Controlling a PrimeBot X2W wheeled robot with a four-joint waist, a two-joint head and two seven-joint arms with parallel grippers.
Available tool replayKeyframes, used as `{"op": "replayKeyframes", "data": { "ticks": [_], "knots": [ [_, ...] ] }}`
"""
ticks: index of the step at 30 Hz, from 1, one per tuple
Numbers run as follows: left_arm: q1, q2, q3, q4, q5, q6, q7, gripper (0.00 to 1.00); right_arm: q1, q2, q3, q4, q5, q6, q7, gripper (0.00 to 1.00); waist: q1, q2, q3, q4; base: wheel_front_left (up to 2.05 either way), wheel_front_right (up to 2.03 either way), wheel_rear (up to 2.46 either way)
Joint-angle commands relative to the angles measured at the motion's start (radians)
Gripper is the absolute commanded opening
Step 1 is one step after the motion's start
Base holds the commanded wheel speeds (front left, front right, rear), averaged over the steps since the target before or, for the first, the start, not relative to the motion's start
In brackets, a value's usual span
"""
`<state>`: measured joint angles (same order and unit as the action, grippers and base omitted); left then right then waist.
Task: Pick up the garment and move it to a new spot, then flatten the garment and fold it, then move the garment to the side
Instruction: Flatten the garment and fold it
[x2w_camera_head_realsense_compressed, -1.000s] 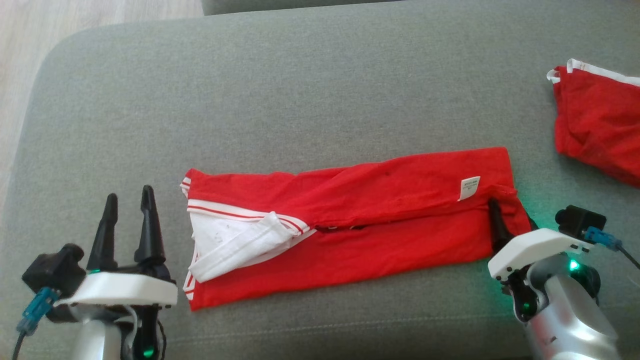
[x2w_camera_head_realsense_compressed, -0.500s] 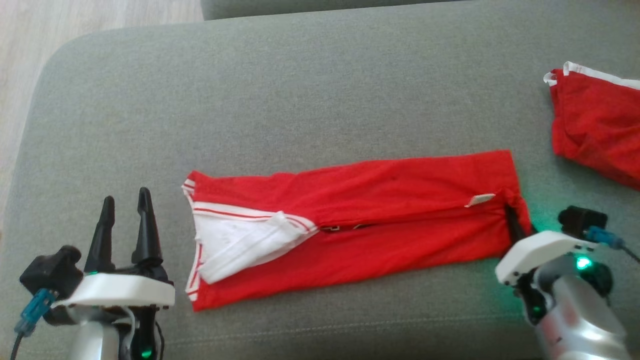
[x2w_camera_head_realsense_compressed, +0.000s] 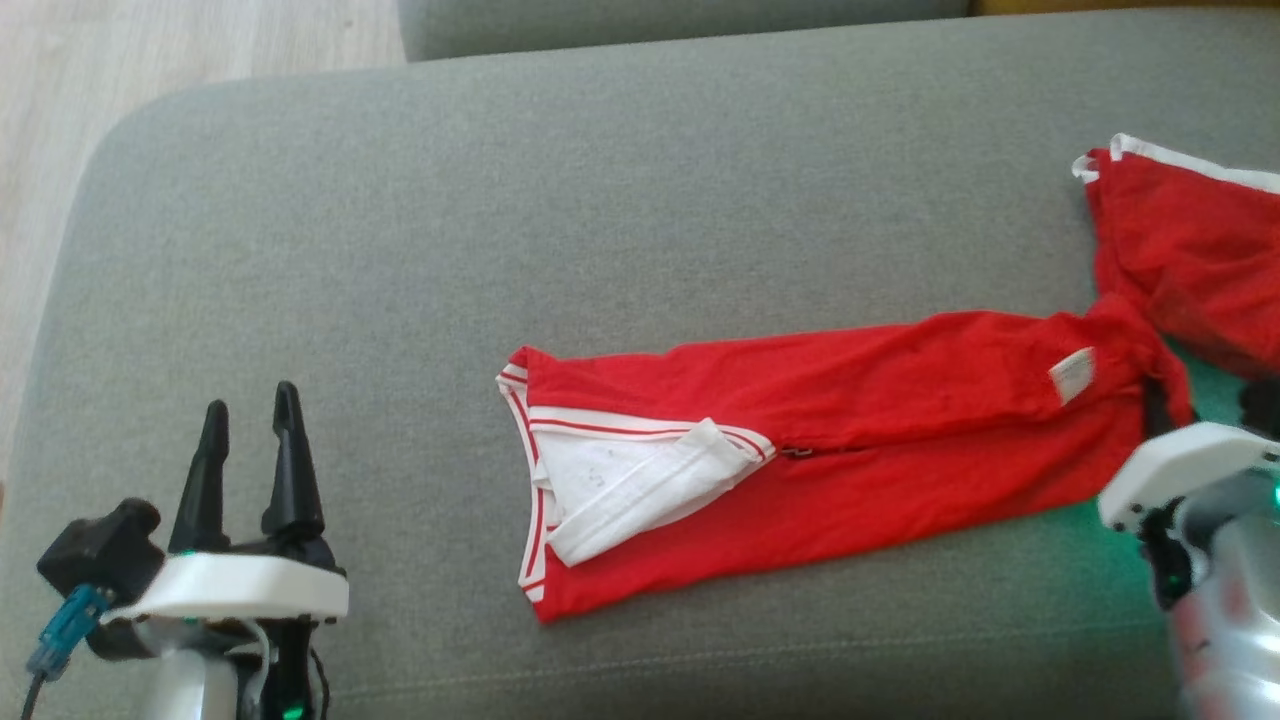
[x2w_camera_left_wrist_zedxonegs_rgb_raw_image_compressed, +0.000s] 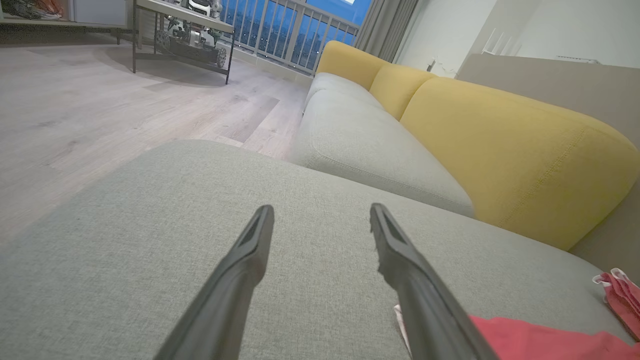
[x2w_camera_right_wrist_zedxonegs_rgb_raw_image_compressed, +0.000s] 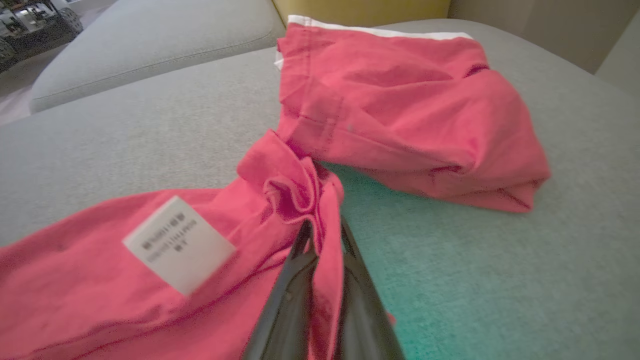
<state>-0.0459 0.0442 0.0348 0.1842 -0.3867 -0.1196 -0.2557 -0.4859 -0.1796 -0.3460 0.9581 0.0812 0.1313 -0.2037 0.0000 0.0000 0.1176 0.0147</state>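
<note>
Long red fabric garment (x2w_camera_head_realsense_compressed: 850, 440), white-trimmed, lies on grey woven cushion (x2w_camera_head_realsense_compressed: 500, 200), end bunched in clamped right gripper (x2w_camera_right_wrist_zedxonegs_rgb_raw_image_compressed: 322, 230); left gripper (x2w_camera_head_realsense_compressed: 250, 405) gapes.

Two garments: long garment (x2w_camera_head_realsense_compressed: 850, 440), bunched garment (x2w_camera_head_realsense_compressed: 1190, 250). Two grippers (x2w_camera_head_realsense_compressed: 250, 400) (x2w_camera_right_wrist_zedxonegs_rgb_raw_image_compressed: 322, 227).

So the garment (x2w_camera_head_realsense_compressed: 850, 440) lies left-to-right across the cushion (x2w_camera_head_realsense_compressed: 600, 200). Its right end is pinched in the right pincer (x2w_camera_right_wrist_zedxonegs_rgb_raw_image_compressed: 324, 225), right up against the other garment (x2w_camera_head_realsense_compressed: 1190, 250), which sits behind it at far right. The left pincer (x2w_camera_head_realsense_compressed: 251, 400) is near left, well apart.
</note>
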Motion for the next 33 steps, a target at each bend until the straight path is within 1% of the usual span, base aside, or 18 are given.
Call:
{"op": "replayKeyframes", "data": {
  "ticks": [1, 5, 7, 11, 15, 17, 22, 25, 27, 33],
  "knots": [
    [-0.018, 0.006, 0.033, -0.028, -0.003, 0.004, -0.006, 1.0, -0.032, 0.003, 0.024, -0.038, -0.006, -0.001, 0.003, 0.0, 0.0, 0.0, -0.006, -0.003, 0.0, 0.0, 0.0],
    [-0.007, 0.006, 0.033, -0.028, -0.008, 0.009, -0.006, 1.0, -0.011, 0.045, 0.052, -0.106, -0.009, -0.001, 0.047, 0.0, 0.0, 0.0, -0.024, -0.011, 0.0, 0.0, 0.0],
    [0.001, 0.006, 0.032, -0.026, -0.009, 0.011, -0.006, 1.0, 0.016, 0.081, 0.098, -0.18, 0.019, -0.001, 0.095, 0.0, 0.0, 0.0, -0.038, -0.016, 0.0, 0.0, 0.0],
    [0.008, 0.006, 0.031, -0.026, -0.011, 0.014, -0.006, 1.0, 0.068, 0.115, 0.183, -0.318, 0.099, -0.001, 0.186, 0.0, 0.0, 0.0, -0.056, -0.02, 0.0, 0.0, 0.0],
    [0.014, 0.006, 0.025, -0.024, -0.014, 0.016, -0.006, 1.0, 0.141, 0.128, 0.276, -0.491, 0.217, -0.001, 0.296, 0.0, 0.0, 0.0, -0.07, -0.017, 0.0, 0.0, 0.0],
    [0.016, 0.006, 0.02, -0.023, -0.015, 0.017, -0.006, 1.0, 0.177, 0.129, 0.331, -0.575, 0.309, -0.001, 0.342, 0.0, 0.0, 0.0, -0.075, -0.012, 0.0, 0.0, 0.0],
    [0.021, 0.006, 0.013, -0.023, -0.018, 0.019, -0.006, 1.0, 0.241, 0.129, 0.445, -0.734, 0.524, -0.001, 0.395, 0.0, 0.0, 0.0, -0.081, 0.008, 0.0, 0.0, 0.0],
    [0.021, 0.006, 0.01, -0.022, -0.02, 0.02, -0.006, 1.0, 0.259, 0.129, 0.504, -0.783, 0.633, -0.001, 0.395, 0.0, 0.0, 0.0, -0.081, 0.027, 0.0, 0.0, 0.0],
    [0.02, 0.006, 0.008, -0.021, -0.021, 0.022, -0.006, 1.0, 0.263, 0.129, 0.543, -0.793, 0.699, -0.001, 0.386, 0.0, 0.0, 0.0, -0.081, 0.041, 0.0, 0.0, 0.0],
    [0.023, 0.006, 0.003, -0.015, -0.026, 0.025, -0.006, 1.0, 0.25, 0.129, 0.664, -0.76, 0.843, -0.001, 0.327, 0.0, 0.0, 0.0, -0.077, 0.085, 0.0, 0.0, 0.0]
  ]
}}
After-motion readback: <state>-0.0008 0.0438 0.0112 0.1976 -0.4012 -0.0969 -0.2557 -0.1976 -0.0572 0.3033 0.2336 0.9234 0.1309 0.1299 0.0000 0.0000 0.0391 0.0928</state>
